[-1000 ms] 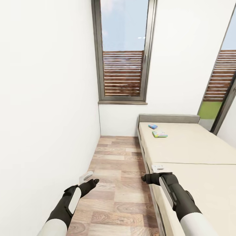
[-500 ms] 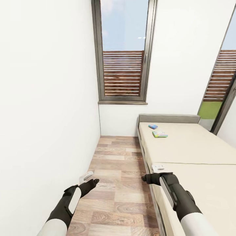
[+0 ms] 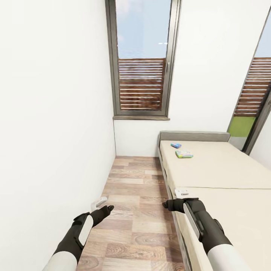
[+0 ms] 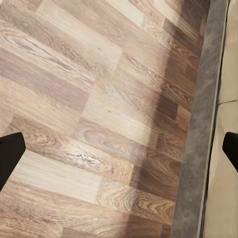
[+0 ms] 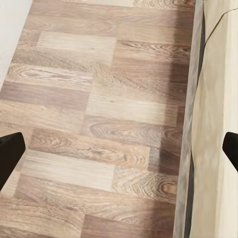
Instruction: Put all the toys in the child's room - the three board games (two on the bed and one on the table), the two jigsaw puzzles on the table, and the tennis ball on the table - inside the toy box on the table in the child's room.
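Two board games (image 3: 181, 149) lie on the bed (image 3: 222, 177) near its headboard, far ahead; nothing has shifted in the last second, and both grippers' fingers (image 4: 10, 157) hang wide, empty.

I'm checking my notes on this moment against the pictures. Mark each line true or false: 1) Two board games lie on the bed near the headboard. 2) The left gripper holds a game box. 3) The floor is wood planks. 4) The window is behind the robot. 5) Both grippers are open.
1) True: a blue board game and a pale green board game lie on the bed near its headboard.
2) False: the left gripper holds nothing.
3) True: the floor.
4) False: the window is ahead.
5) True: the right gripper too.
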Tool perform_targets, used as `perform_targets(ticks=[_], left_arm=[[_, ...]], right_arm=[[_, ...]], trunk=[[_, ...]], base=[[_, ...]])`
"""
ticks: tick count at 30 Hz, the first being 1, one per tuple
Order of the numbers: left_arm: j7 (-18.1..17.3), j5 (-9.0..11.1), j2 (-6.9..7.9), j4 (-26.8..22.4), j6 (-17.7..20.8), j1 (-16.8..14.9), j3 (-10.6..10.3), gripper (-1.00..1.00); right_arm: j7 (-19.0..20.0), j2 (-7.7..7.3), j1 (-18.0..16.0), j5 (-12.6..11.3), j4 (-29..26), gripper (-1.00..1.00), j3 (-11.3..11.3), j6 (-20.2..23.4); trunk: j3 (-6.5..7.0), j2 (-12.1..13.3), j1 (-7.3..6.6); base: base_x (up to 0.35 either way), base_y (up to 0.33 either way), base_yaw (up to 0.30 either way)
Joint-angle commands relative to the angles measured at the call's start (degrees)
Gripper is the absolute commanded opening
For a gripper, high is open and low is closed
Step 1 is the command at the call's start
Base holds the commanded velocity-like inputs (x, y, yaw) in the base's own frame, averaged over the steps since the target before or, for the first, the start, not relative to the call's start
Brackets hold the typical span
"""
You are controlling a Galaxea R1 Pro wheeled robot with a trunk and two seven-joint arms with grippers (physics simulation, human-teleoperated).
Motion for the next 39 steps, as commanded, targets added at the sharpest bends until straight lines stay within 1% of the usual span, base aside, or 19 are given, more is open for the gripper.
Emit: perform_targets(ticks=[1, 7, 17, 39], left_arm=[[-0.2, 0.2, -0.07, -0.1, 0.4, 0.0, 0.3, 1.0], [-0.2, 0.2, -0.07, -0.1, 0.4, 0.0, 0.3, 1.0], [-0.2, 0.2, -0.07, -0.1, 0.4, 0.0, 0.3, 1.0], [-0.2, 0.2, -0.07, -0.1, 0.4, 0.0, 0.3, 1.0]], right_arm=[[0.1, -0.05, 0.0, 0.0, -0.1, 1.0, 0.1, 0.3], [0.0, 0.03, -0.1, -0.1, -0.1, 1.0, 0.1, 0.3], [-0.1, 0.05, -0.1, -0.1, -0.2, 1.0, 0.1, 0.3], [-0.1, 0.04, -0.1, 0.0, -0.2, 1.0, 0.1, 0.3]], trunk=[[-0.06, 0.0, 0.01], [-0.06, 0.0, 0.01], [-0.06, 0.0, 0.01], [-0.06, 0.0, 0.01]], base=[[0.074, 0.139, -0.019], [0.078, 0.129, -0.104], [0.016, 0.025, -0.108], [0.002, 0.003, -0.015]])
